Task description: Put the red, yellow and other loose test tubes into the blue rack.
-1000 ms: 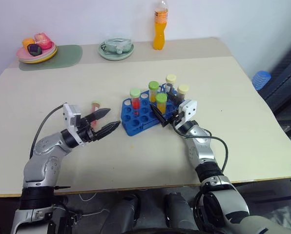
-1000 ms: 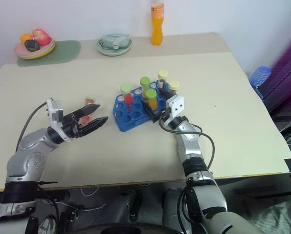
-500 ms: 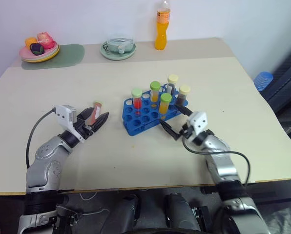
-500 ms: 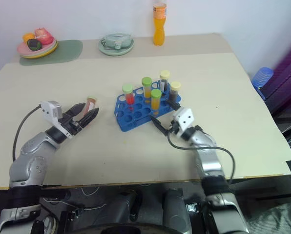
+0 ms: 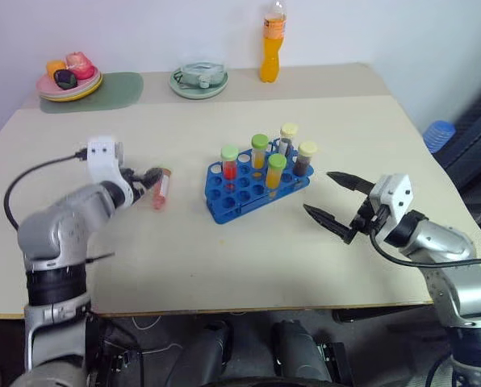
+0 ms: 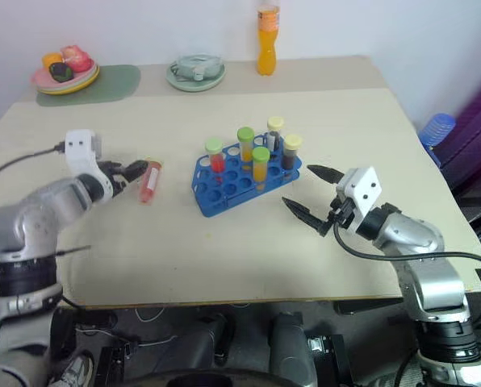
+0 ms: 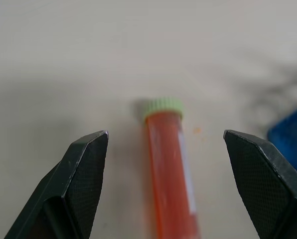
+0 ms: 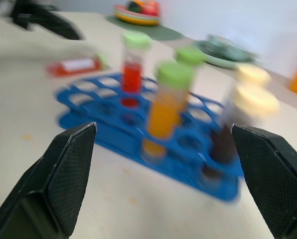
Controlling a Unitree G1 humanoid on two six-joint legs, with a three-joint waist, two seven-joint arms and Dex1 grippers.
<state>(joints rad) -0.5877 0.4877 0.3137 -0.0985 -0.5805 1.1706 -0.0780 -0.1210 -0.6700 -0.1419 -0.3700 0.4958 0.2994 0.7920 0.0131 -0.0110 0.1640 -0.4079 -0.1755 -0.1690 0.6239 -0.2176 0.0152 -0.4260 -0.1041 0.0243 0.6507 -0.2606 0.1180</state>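
Beige desk (image 5: 224, 242): blue rack (image 5: 253, 187) is flanked by left pincer (image 7: 163, 149), spread around lying red tube (image 7: 171, 169), and right pincer (image 5: 333, 201), spread, empty.

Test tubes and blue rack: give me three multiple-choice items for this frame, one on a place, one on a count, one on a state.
1. Where is the loose red test tube?
A. lying on the table, left of the blue rack
B. standing in the rack
C. on the plate

2. How many tubes stand in the rack?
A. three
B. five
C. seven

3. How is the left gripper?
A. shut on the tube
B. open, a jaw on each side of the tube
C. shut and empty

Answers: 1 A, it lies flat beside the rack. 2 B, five caps rise from the rack. 3 B, the left wrist view shows gaps between jaws and tube.
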